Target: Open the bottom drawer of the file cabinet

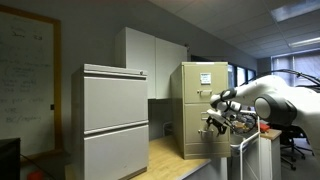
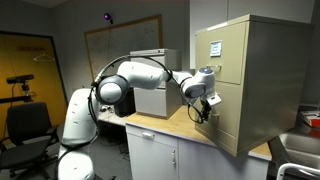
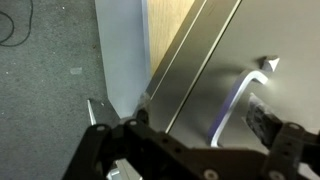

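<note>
Item: my gripper [image 2: 206, 112], jaws apart at the handle [image 3: 243, 100] of the bottom drawer [image 2: 225, 125], file cabinet [image 2: 262, 75] standing on a bench [image 2: 160, 125] corner

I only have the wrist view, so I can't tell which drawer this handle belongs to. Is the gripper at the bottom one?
Observer: Yes. In both exterior views the gripper is at the bottom drawer, below the labelled upper front.
Operator: Is that drawer out at all?
Observer: It looks shut. Its front seems flush with the one above on the file cabinet.
Operator: Anything close beside it?
Observer: A grey two-drawer cabinet stands to one side, with a clear gap between it and the file cabinet, which stands on a wooden top.
</note>
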`<state>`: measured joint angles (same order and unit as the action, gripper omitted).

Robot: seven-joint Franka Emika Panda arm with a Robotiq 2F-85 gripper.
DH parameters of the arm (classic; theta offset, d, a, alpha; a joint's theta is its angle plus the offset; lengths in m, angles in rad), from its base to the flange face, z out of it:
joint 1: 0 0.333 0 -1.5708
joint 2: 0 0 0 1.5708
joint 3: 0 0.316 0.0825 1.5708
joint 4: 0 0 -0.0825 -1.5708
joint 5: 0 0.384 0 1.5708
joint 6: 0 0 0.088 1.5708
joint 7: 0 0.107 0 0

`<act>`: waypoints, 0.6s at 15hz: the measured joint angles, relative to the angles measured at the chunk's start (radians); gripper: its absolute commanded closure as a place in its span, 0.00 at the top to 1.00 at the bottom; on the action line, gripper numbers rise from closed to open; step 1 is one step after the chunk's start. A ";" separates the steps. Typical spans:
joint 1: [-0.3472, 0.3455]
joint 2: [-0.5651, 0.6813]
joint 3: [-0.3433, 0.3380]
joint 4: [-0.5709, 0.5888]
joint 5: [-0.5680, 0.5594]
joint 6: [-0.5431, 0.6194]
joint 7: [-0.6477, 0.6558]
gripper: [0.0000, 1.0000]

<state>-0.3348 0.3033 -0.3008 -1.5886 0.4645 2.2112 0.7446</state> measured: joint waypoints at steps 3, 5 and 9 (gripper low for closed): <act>0.000 0.019 -0.007 0.023 -0.039 0.012 0.080 1.00; 0.007 0.040 -0.007 0.038 -0.081 0.011 0.126 1.00; 0.027 0.077 -0.004 0.062 -0.132 -0.001 0.180 0.75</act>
<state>-0.3080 0.3800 -0.3049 -1.5270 0.3321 2.2106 0.9248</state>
